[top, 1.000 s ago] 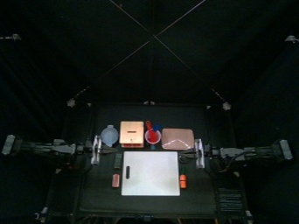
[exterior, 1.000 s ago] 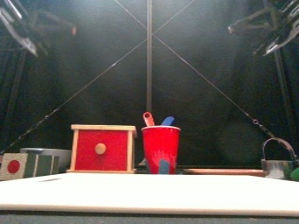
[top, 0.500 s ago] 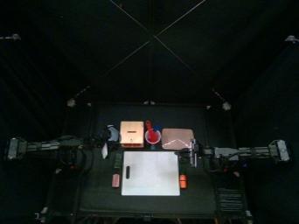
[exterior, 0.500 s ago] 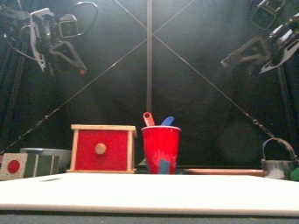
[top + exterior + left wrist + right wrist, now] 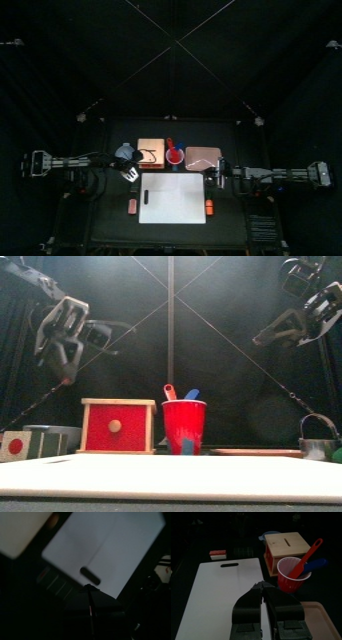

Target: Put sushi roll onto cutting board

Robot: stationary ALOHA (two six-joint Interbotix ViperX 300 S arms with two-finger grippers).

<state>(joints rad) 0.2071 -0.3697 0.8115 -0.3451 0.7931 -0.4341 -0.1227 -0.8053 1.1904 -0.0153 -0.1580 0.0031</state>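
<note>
The cutting board (image 5: 174, 197) lies flat at the middle of the table's (image 5: 100, 235) front edge, its handle slot (image 5: 228, 564) towards the left edge, and its white face is bare. The sushi roll lies just to the left of the board. A red-and-white block (image 5: 132, 206) lies just beside the board's left edge and an orange block (image 5: 209, 206) just beside its right edge. Behind the board, in a row towards the table's back edge, stand a pale blue bowl (image 5: 124, 153), a red-fronted wooden box (image 5: 116, 426), a red cup (image 5: 185, 426) with a red and a blue utensil in it, and a pinkish-tan square (image 5: 202, 157). The left gripper (image 5: 131, 172) hangs above the board's back left corner, jaws closed together and holding nothing. The right gripper (image 5: 259, 586) hangs over the board's back right corner, close to the cup, its jaws also pressed tip to tip and empty. Both are well clear of the table in the front view.
</note>
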